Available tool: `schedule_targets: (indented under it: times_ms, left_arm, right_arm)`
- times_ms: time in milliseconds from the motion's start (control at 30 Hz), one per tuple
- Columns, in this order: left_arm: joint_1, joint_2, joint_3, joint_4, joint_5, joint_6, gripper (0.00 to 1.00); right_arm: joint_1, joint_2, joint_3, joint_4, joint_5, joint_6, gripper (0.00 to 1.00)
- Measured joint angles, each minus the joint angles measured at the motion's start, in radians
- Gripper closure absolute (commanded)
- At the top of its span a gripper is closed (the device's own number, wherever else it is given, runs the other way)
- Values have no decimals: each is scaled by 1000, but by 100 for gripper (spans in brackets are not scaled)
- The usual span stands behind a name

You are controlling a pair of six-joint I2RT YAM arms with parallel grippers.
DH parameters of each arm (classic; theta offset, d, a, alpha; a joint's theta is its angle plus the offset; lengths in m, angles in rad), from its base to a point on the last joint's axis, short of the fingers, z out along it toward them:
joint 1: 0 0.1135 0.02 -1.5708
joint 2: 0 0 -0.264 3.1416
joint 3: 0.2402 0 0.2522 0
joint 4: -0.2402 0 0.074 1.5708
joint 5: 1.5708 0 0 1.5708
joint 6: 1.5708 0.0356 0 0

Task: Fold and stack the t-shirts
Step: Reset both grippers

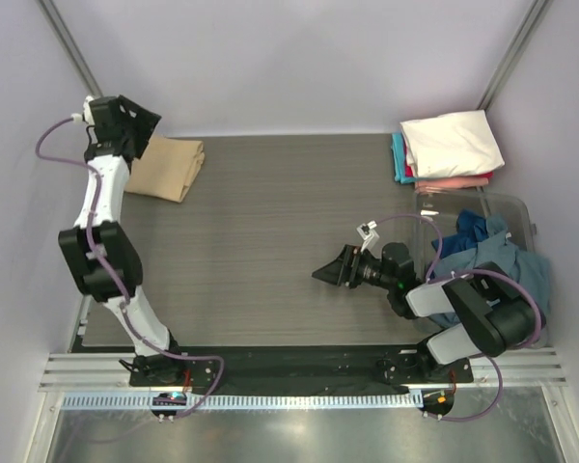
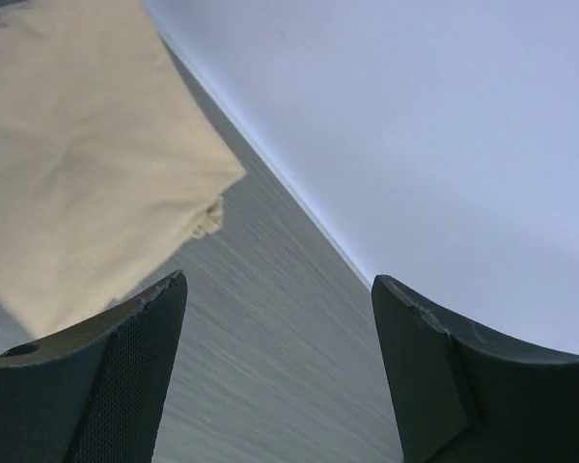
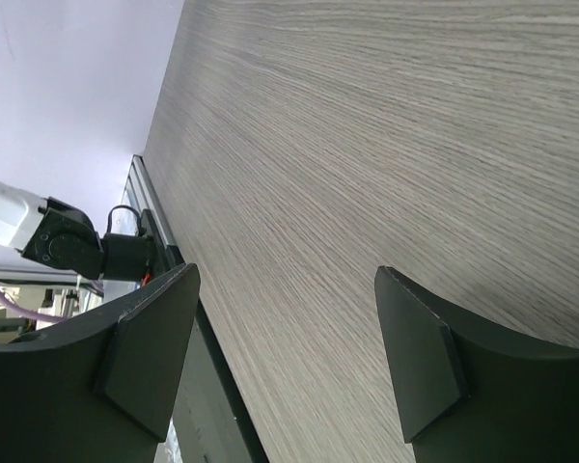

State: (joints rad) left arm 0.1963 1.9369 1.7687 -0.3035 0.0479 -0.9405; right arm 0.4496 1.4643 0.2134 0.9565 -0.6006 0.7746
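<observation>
At the far left corner of the counter (image 1: 270, 207) the folded tan t-shirt (image 1: 169, 166) lies flat, long side roughly along the back edge, left jaws open and empty just beside it, right jaws open over mid-counter, well apart.

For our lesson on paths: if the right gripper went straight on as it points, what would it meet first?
Probably the bare table: the open right gripper points at the wood with nothing in between. Depth is unclear.
</observation>
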Motion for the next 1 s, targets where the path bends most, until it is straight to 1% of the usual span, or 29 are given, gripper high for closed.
schedule_targets:
  times_ms: [100, 267, 333, 467, 533, 600, 700, 867, 1000]
  left_arm:
    - [-8, -182, -113, -5, 10, 23, 21]
    - [-33, -502, -372, -25, 45, 87, 20]
    - [-49, -610, -472, -63, 58, 127, 21]
    - [-74, -798, -636, -164, 77, 228, 21]
    - [-74, -884, -697, -224, 73, 282, 20]
    - [-74, -977, -745, -296, 56, 346, 20]
    - [-74, -1101, -797, -368, 22, 402, 19]
    - [-79, -1287, -927, -396, 21, 423, 18]
    - [-118, -1331, -957, -423, 20, 425, 18]
  right_arm:
    - [0, -21, -3, -1, 4, 0, 20]
    - [0, -63, -18, -11, 17, 0, 19]
    - [0, -79, -19, -25, 26, -1, 19]
    - [0, -102, -19, -64, 50, -3, 13]
    - [0, -109, -19, -87, 60, -6, 9]
    - [0, -117, -19, -109, 71, -9, 8]
    - [0, -128, -19, -132, 87, -10, 7]
    - [2, -132, -19, -180, 121, -12, 5]
    - [18, -141, -8, -236, 160, -14, 2]
